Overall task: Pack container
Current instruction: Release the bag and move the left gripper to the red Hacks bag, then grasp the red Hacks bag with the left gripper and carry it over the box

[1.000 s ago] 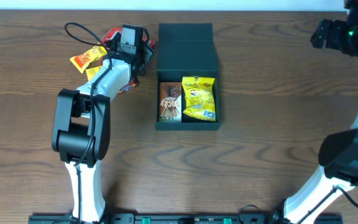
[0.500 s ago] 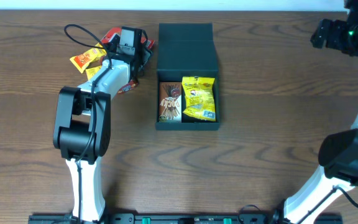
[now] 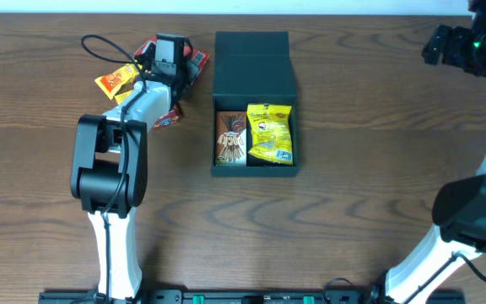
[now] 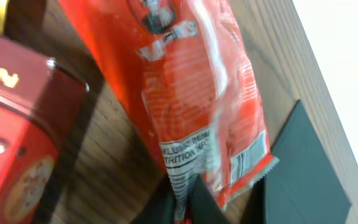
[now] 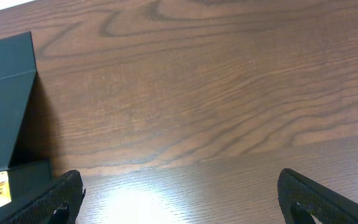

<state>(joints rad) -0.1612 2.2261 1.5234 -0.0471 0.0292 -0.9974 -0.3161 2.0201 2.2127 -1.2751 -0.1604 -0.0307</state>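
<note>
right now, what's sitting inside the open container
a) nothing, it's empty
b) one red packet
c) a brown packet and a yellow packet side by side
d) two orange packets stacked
C: the overhead view shows the open container holding a brown packet on the left, with a yellow packet lying right beside it.

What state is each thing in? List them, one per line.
Dark teal square container: open, lid flapped back.
Yellow snack packet: flat inside the container.
Brown snack packet: flat inside, beside it.
Red snack packet: one end inside left gripper.
Left gripper: nearly shut, on the red packet.
Right gripper: open, empty.
</note>
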